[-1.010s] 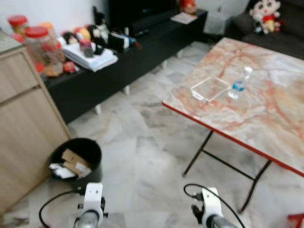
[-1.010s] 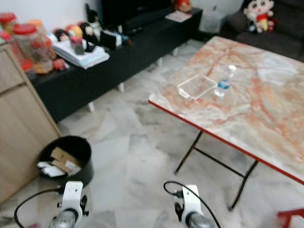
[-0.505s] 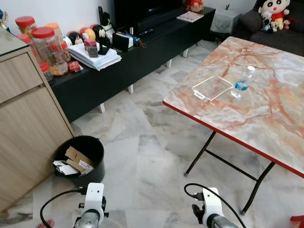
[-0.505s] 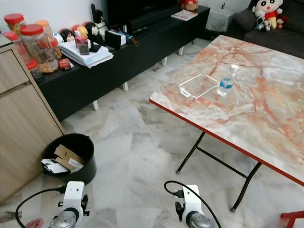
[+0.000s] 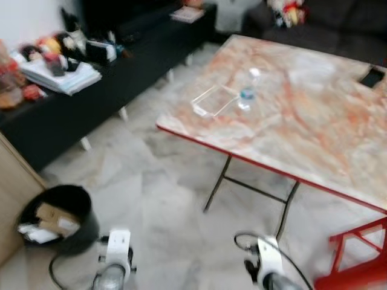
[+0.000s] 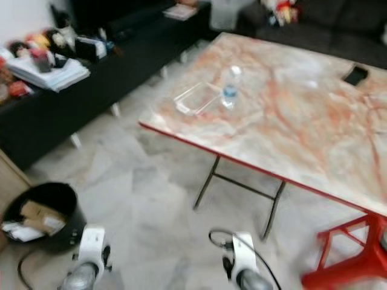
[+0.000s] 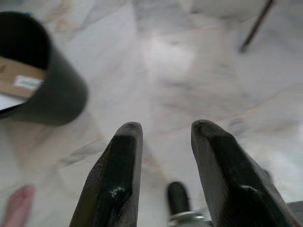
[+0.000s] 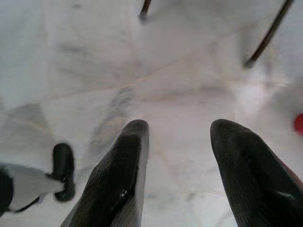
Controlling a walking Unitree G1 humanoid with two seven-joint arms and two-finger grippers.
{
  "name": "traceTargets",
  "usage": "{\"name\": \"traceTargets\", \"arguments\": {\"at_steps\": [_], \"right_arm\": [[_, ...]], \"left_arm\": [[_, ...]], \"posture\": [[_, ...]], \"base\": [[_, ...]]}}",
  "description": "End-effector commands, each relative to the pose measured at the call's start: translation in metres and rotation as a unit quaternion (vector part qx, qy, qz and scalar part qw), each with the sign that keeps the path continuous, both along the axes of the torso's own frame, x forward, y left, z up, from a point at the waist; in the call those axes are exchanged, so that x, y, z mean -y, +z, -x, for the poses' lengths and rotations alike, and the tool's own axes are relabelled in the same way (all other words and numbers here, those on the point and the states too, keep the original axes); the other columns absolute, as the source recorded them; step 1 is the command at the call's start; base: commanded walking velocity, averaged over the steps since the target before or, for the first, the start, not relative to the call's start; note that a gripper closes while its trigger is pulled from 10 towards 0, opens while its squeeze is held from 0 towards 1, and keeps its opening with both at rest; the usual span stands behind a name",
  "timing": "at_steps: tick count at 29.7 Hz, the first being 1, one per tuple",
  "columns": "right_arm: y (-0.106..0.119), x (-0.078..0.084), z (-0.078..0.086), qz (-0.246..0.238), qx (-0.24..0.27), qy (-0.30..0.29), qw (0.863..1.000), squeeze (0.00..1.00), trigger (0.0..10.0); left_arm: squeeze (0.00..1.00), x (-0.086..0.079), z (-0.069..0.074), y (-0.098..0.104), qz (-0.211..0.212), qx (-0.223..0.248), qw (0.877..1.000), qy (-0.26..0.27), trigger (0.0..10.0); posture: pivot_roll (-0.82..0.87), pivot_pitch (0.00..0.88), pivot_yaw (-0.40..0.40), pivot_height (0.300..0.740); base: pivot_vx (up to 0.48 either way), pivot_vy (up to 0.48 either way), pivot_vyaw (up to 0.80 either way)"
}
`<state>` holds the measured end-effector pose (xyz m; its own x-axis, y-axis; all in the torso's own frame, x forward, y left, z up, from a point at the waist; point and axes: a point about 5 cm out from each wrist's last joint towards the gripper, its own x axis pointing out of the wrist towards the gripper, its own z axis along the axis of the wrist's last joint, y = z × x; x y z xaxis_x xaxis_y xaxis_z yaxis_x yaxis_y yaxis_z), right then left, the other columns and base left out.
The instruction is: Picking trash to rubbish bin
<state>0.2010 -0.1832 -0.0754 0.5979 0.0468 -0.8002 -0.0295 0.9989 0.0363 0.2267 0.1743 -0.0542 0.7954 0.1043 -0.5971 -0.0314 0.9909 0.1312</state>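
Hanging low with nothing held, the left gripper [image 7: 161, 179] and right gripper [image 8: 177, 175] had their jaws apart. Likely trash, a plastic bottle [image 5: 247, 92], stood at upper centre on the table [image 5: 314, 130]; the rubbish bin [image 5: 57, 217] waited at lower left.

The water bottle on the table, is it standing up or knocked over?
Upright. The water bottle stands on the marble table beside the clear tray, cap uppermost.

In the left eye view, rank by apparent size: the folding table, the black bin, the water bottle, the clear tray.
1. folding table
2. black bin, though it sits nearer the camera
3. clear tray
4. water bottle, close to the tray; blur makes that pair unsure
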Motion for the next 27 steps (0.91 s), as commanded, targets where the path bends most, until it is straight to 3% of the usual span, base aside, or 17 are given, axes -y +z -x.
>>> {"name": "traceTargets", "arguments": {"at_steps": [1, 7, 13, 20, 27], "right_arm": [[0.0005, -0.0038, -0.0018, -0.006, 0.002, -0.002, 1.0, 0.0, 10.0], [0.0003, -0.0033, -0.0014, -0.005, 0.001, -0.002, 1.0, 0.0, 10.0], [0.0005, -0.0034, -0.0017, -0.005, 0.002, 0.0, 1.0, 0.0, 10.0], [0.0017, -0.0046, -0.0039, -0.006, 0.005, 0.002, 1.0, 0.0, 10.0], [0.0026, -0.0044, -0.0055, -0.005, 0.008, 0.005, 1.0, 0.0, 10.0]], "left_arm": [[0.0, -0.0079, 0.0061, -0.0034, -0.014, -0.013, 1.0, 0.001, 10.0], [0.0, -0.0077, 0.0066, -0.0037, -0.013, -0.014, 1.0, 0.001, 10.0], [0.0, -0.0079, 0.0063, -0.0034, -0.011, -0.012, 1.0, 0.004, 10.0], [0.0, -0.0077, 0.0062, -0.0032, -0.01, -0.01, 1.0, 0.005, 10.0], [0.0, -0.0067, 0.0058, -0.0031, -0.02, -0.011, 1.0, -0.002, 10.0]], "posture": [[0.05, 0.085, -0.069, 0.74], [0.05, 0.085, -0.07, 0.74], [0.05, 0.085, -0.07, 0.74], [0.05, 0.085, -0.072, 0.74], [0.05, 0.085, -0.078, 0.74]], "base": [[0.0, 0.0, 0.0], [0.0, 0.0, -0.67], [0.0, 0.0, 0.0], [0.0, 0.0, -0.8], [0.0, -0.058, -0.11]]}}
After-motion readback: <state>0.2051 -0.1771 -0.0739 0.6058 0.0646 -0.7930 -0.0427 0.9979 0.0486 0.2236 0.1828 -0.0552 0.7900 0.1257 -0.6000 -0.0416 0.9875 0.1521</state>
